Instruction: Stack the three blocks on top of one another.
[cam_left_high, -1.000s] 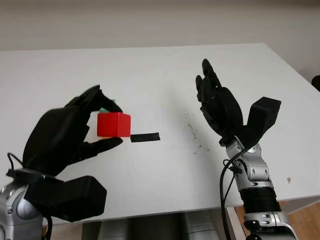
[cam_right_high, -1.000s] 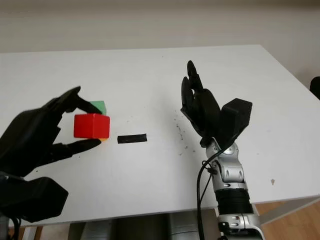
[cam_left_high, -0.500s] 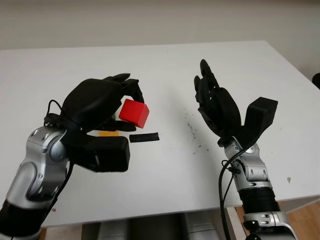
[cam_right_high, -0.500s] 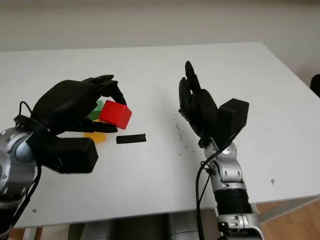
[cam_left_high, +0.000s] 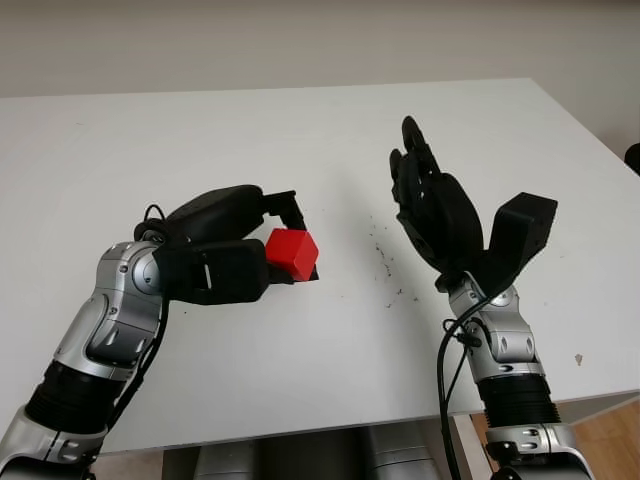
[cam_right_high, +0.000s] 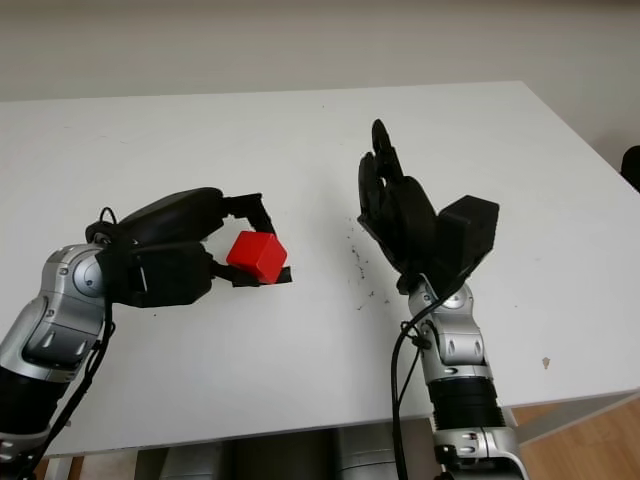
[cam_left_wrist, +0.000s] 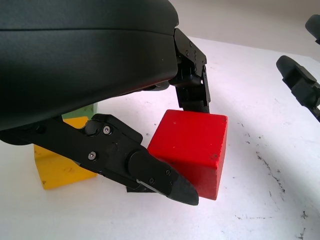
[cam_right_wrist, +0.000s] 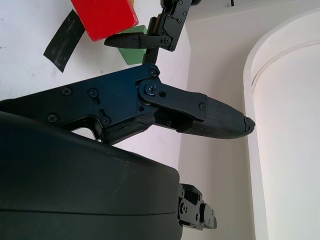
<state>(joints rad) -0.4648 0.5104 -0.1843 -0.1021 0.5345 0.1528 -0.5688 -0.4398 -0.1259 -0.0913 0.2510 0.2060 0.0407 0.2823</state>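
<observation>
Two hands share your white table (cam_left_high: 300, 130): the right black three-finger hand (cam_left_high: 432, 205) is raised mid-table, open. Your left black hand (cam_left_high: 225, 255) pinches the red cube (cam_left_high: 292, 253) just above the tabletop. Beside it sit the yellow block (cam_left_wrist: 57, 165) and green block (cam_left_wrist: 87, 110). Rigid, light, probably slick: keep opposite flat faces pinched.

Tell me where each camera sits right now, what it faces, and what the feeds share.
Left eye: on the head, looking down at the white table; left hand holding the red block, right hand raised, open.
Right eye: same scene, slightly offset.
Left wrist: at the left hand, facing the red block, with the yellow block and green block behind.
Right wrist: at the right hand, facing across its fingers toward the black tape.
Shared: every view shows the red block.
</observation>
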